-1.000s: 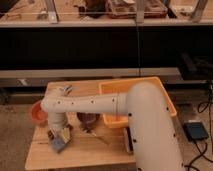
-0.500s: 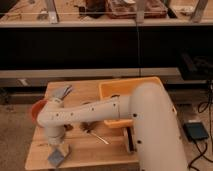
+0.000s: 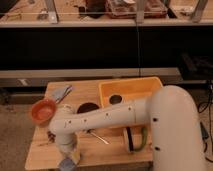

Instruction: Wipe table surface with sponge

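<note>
Reaching across the table (image 3: 42, 150) from the right, a thick white arm (image 3: 115, 117) is seen, its wrist bent downward near the front left corner. The end effector (image 3: 68, 152) is pointed straight down at the table's front edge, and the sponge (image 3: 66, 163) is found directly beneath it, touching its tip and lying against the wood at the very edge. Whether the end effector is clenched on the sponge or merely pressed onto it cannot be told.

An orange bowl (image 3: 43, 111) is set upright near the left edge, just beside the arm's wrist. A blue-grey cloth (image 3: 62, 93) is crumpled behind the bowl, towards the back left corner. A dark round dish (image 3: 88, 107) is placed near the middle of the table, partly covered by the arm. A yellow bin (image 3: 127, 85) is stood at the back right, with a dark round item (image 3: 116, 99) inside it. A thin metal utensil (image 3: 98, 137) is laid flat in front of the arm, and a pale cup with a green band (image 3: 134, 140) is tipped on its side just to the right of it.

A long grey shelf (image 3: 100, 75) is seen behind the table
</note>
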Available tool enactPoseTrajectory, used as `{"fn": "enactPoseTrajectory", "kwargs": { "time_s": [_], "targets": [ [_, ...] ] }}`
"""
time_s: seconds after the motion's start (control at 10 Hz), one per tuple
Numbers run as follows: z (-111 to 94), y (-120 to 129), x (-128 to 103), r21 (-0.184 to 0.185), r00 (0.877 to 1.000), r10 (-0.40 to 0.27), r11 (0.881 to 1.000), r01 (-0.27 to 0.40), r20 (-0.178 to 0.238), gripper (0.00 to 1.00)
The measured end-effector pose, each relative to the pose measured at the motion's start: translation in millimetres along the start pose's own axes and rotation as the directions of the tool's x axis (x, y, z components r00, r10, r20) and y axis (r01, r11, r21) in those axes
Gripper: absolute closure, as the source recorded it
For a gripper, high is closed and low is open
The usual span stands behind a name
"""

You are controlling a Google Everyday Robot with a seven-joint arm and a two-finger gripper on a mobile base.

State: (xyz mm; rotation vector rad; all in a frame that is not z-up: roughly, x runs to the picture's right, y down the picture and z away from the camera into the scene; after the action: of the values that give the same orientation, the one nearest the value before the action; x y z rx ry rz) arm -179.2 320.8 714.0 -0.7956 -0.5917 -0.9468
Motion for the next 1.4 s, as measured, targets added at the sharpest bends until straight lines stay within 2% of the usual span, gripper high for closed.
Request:
{"fn": "enactPoseTrajectory", "kwargs": {
  "time_s": [0.2,0.3,0.5,0.6,0.8,1.0,1.4],
  "targets": [
    [-5,19,27,0.015,0.998,0.069,0.998,-0.069,-0.008,1.00],
    [-10,21,42,0.021,0.995,0.095,0.995,-0.095,-0.018,1.00],
    [-20,11,75,0.033,0.990,0.138,0.990,-0.137,-0.039,1.00],
    [-23,9,87,0.033,0.987,0.155,0.988,-0.154,-0.047,1.00],
    [-28,-11,106,0.035,0.984,0.166,0.986,-0.164,-0.060,1.00],
    [-27,-34,102,0.037,0.987,0.151,0.988,-0.149,-0.061,1.00],
    [-27,-94,68,0.054,0.996,0.074,0.996,-0.071,-0.052,1.00]
  ]
}}
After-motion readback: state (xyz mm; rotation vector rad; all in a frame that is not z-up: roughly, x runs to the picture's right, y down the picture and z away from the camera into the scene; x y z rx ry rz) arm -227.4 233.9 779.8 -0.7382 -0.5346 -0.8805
